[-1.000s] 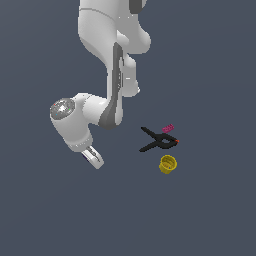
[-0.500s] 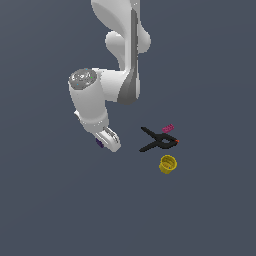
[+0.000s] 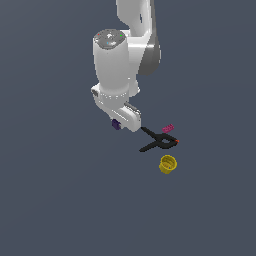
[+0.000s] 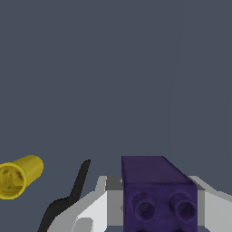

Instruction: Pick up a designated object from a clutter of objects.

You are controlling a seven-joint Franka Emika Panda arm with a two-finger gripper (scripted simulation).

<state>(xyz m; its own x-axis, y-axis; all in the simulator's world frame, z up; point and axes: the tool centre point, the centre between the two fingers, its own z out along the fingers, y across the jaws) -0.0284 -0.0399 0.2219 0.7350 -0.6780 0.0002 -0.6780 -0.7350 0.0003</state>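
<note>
I read no writing anywhere; my gripper (image 4: 158,213) clamps the dark purple block (image 4: 158,192); only the wrist view shows its two studs; exterior adds magenta block (image 3: 168,128), clamp (image 3: 159,141), yellow cup (image 3: 167,164).

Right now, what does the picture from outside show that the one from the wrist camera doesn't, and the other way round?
Only the exterior view shows the white arm and the small magenta block beside the black clamp. Only the wrist view shows the dark purple block close up, with two round studs, sitting between the hand's fingers. Both show the purple block at the hand, the yellow cup and the clamp, though the wrist view catches only part of it.
</note>
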